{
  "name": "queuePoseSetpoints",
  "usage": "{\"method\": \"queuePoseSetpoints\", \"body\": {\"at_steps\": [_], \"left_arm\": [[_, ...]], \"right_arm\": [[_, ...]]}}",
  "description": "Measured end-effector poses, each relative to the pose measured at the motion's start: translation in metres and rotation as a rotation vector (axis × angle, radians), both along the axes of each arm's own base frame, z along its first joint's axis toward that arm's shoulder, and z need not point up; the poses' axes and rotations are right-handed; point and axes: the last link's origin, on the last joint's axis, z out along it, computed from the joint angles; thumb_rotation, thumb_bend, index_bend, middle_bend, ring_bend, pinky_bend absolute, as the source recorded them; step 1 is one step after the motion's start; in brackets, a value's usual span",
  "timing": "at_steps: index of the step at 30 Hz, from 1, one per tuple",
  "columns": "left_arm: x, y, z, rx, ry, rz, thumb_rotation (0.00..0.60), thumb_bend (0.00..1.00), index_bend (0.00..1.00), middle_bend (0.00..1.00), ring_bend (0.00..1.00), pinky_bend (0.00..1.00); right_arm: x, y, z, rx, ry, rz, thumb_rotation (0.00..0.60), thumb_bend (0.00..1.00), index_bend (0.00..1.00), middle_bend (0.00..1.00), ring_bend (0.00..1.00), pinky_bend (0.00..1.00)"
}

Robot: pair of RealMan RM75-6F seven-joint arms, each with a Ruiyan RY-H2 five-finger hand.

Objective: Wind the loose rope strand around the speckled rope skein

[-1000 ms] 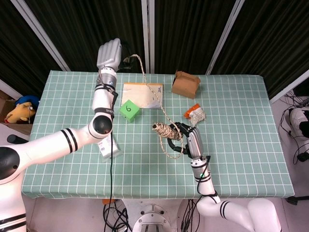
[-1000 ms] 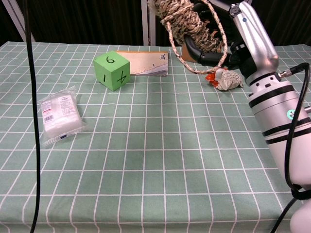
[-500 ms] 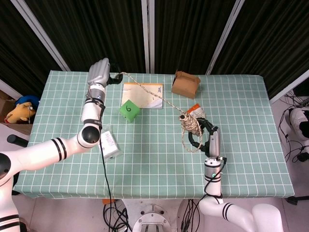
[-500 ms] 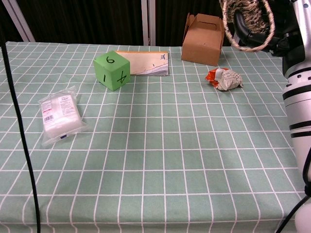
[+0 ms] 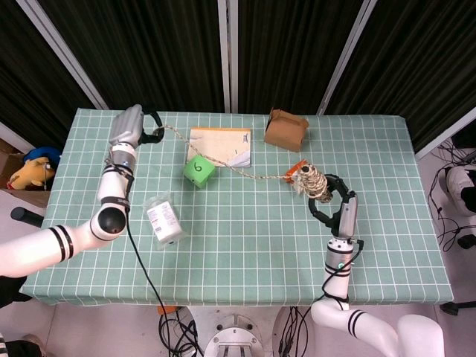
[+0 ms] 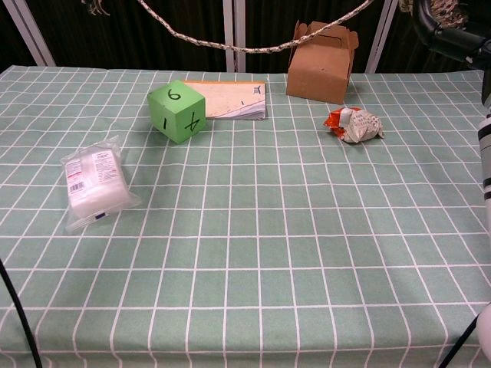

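Note:
The speckled rope skein [image 5: 313, 182] is held above the table at the right, and my right hand [image 5: 335, 206] grips it from below. In the chest view only its lower edge [image 6: 443, 6] shows at the top right, with dark fingers [image 6: 449, 37] curled under it. The loose rope strand [image 5: 223, 162] runs from the skein leftwards, sagging slightly, to my left hand [image 5: 129, 127], which holds its far end near the table's back left corner. In the chest view the strand [image 6: 230, 47] hangs as a shallow arc across the top.
A green numbered cube [image 5: 199, 169] and a flat booklet [image 5: 220, 145] lie under the strand. A brown cardboard box [image 5: 285, 129] stands at the back. A crumpled wrapper [image 6: 354, 125] lies right of centre, and a white packet [image 5: 163, 220] at the left.
My hands have moved apart: the left hand went left and lower with the strand's end, the right hand carried the skein to the right. The strand between them is longer.

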Motion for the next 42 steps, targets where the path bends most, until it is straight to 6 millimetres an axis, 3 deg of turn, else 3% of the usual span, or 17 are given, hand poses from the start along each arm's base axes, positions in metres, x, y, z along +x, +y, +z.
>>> {"method": "queuePoseSetpoints", "body": {"at_steps": [12,21,26,32,42], "left_arm": [[-0.036,-0.011,0.010,-0.003,0.024,0.053,0.600,0.56,0.78,0.35,0.20,0.28],[-0.036,-0.021,0.020,-0.002,-0.015,0.044,0.600,0.56,0.78,0.36,0.21,0.29],[-0.019,-0.031,0.028,-0.008,-0.041,-0.010,0.600,0.56,0.79,0.37,0.21,0.29],[0.016,-0.054,0.039,-0.040,-0.053,-0.126,0.600,0.56,0.80,0.37,0.21,0.29],[0.105,-0.089,0.078,-0.014,-0.061,-0.393,0.600,0.56,0.80,0.38,0.21,0.29]], "right_arm": [[-0.015,-0.004,0.013,-0.037,-0.018,-0.063,0.600,0.58,0.78,0.55,0.56,0.77],[-0.026,-0.012,0.014,-0.017,-0.011,-0.112,0.600,0.58,0.78,0.55,0.56,0.77],[-0.027,-0.025,0.012,0.007,0.004,-0.146,0.600,0.58,0.79,0.55,0.56,0.77],[-0.028,-0.047,0.012,0.035,0.014,-0.205,0.600,0.58,0.79,0.55,0.56,0.77],[-0.012,-0.069,0.008,0.065,0.082,-0.212,0.600,0.58,0.79,0.55,0.55,0.77]]}}
